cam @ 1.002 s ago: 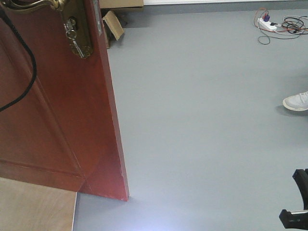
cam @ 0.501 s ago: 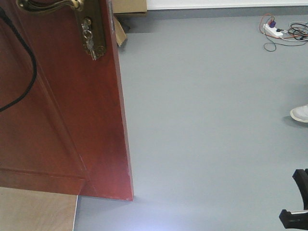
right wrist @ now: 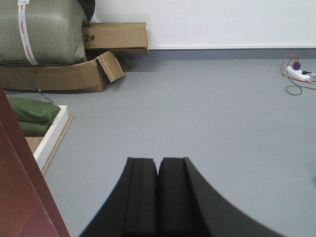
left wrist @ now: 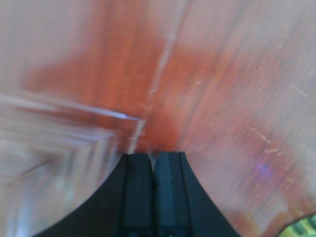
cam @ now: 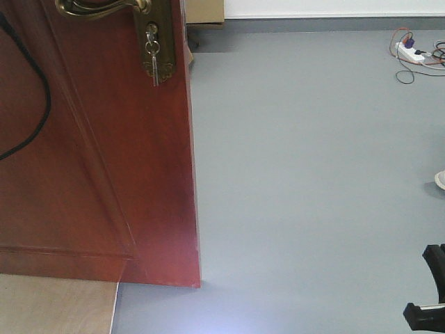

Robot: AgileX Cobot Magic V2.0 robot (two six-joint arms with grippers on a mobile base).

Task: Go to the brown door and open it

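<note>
Swinging rightward, the brown door point(cam: 104, 153) is opening; both grippers, left point(left wrist: 153, 168) and right point(right wrist: 158, 170), are clenched empty; the left should keep pushing steadily near its handle point(cam: 104, 8).

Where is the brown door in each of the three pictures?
Front view: the brown door fills the left side, top to near the bottom.
Left wrist view: the door fills the blurry picture, close behind the shut left pincer.
Right wrist view: only its edge shows, bottom left corner.
Shared landmark: the white power strip, seen in the front and right wrist views.

door point(cam: 104, 139) blocks left; floor point(cam: 313, 174) open right.
</note>
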